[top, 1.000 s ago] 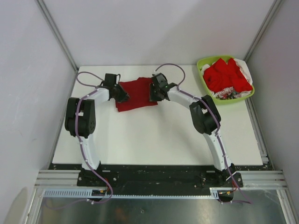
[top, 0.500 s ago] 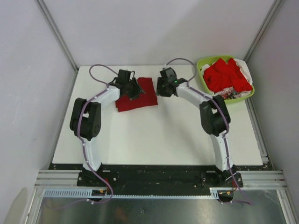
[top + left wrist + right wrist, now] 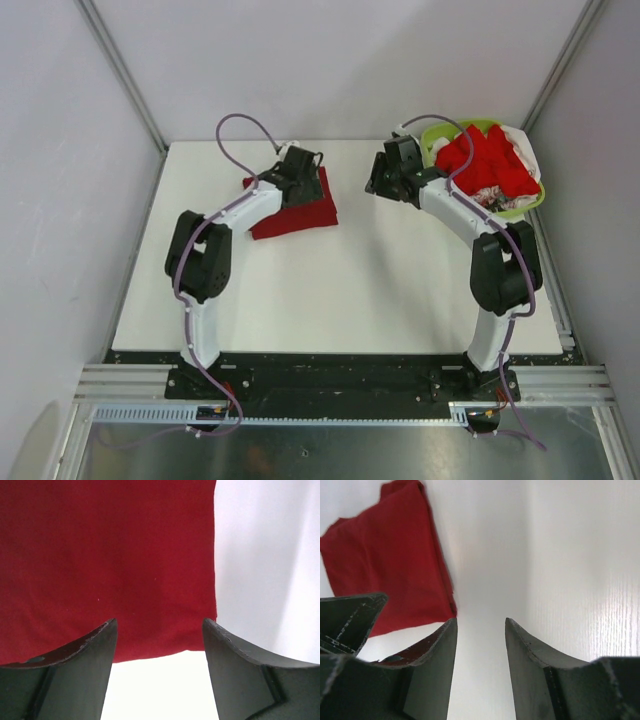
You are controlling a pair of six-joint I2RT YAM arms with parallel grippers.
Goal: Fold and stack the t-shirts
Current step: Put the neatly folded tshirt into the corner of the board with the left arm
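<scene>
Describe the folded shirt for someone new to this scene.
On the white table, look toward the far edge, left of centre. The dark crimson shirt lies there folded flat, unlike the brighter red shirts heaped in the lime-green basket at far right.

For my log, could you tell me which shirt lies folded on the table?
The dark crimson shirt; the brighter red shirts are heaped in the green basket.

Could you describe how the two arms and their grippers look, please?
Both arms, left arm and right arm, have white links and bulky black joints. A thin purple cable runs along each. The left gripper and right gripper have dark, wedge-shaped fingers with scuffed edges.
</scene>
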